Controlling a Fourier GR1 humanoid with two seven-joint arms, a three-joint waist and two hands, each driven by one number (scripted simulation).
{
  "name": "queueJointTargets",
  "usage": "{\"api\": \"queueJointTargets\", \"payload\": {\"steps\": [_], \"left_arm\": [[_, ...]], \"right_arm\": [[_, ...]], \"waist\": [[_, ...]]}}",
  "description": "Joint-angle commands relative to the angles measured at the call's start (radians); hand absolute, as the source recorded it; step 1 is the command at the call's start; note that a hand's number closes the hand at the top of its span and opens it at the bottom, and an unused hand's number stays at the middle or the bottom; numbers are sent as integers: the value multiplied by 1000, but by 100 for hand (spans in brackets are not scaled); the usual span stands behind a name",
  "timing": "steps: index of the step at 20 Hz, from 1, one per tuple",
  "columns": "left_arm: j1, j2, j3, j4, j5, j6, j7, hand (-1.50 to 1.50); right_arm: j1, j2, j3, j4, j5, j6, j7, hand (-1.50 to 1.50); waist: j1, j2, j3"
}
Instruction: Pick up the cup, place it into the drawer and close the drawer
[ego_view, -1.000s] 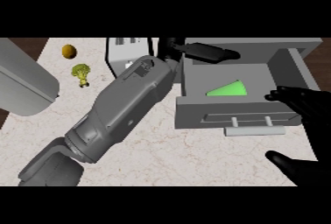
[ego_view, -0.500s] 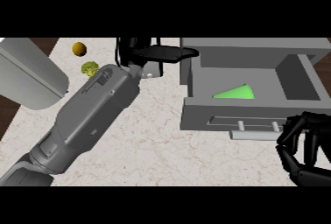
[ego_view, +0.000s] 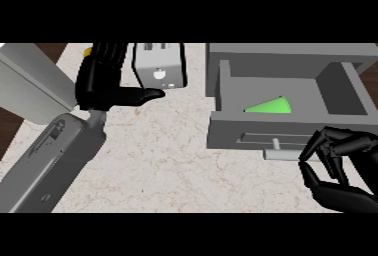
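Observation:
The green cup (ego_view: 272, 106) lies inside the open grey drawer (ego_view: 244, 134) at the right. My left hand (ego_view: 103, 82) is at the upper left, well away from the drawer, open with fingers straight and thumb pointing right; it holds nothing. My right hand (ego_view: 343, 167) is at the lower right in front of the drawer, fingers curled, with the fingertips (ego_view: 308, 154) right beside the end of the drawer's handle (ego_view: 277, 152). I see nothing inside that hand.
A grey toaster-like box (ego_view: 159, 65) stands at the back, just right of my left hand. A large grey appliance (ego_view: 29, 80) fills the far left. A small yellow thing (ego_view: 88, 50) peeks out behind my left hand. Marble counter (ego_view: 184, 170) spreads across the middle.
My left arm has drawn back to the left, away from the drawer, with its hand open. My right hand has moved left to the drawer's front by the handle, fingers curled. The cup stays in the drawer.

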Motion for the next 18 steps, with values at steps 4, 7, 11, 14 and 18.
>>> {"api": "queueJointTargets", "payload": {"steps": [4, 7, 11, 14, 18], "left_arm": [[196, 101, 60, -143, 31, -88, 12, -150], [208, 102, 77, -139, 33, -100, 6, -150], [336, 149, 124, -151, 38, -213, -55, -150], [403, 165, 157, -226, 32, -218, -34, -150], [457, 199, 248, -158, 70, -359, -51, -150]], "right_arm": [[-40, -59, 131, 65, 285, 15, -99, 150], [-42, -101, 192, 144, 474, -28, -214, 150], [-132, -52, 273, 326, 629, -131, -244, 150], [-159, -53, 231, 475, 653, -180, -342, 150], [-186, -13, 267, 602, 726, -226, -357, -150]], "waist": [[0, 5, 0], [-6, 8, 1], [-3, 10, 0], [-12, 8, 1], [-18, 9, 0]]}}
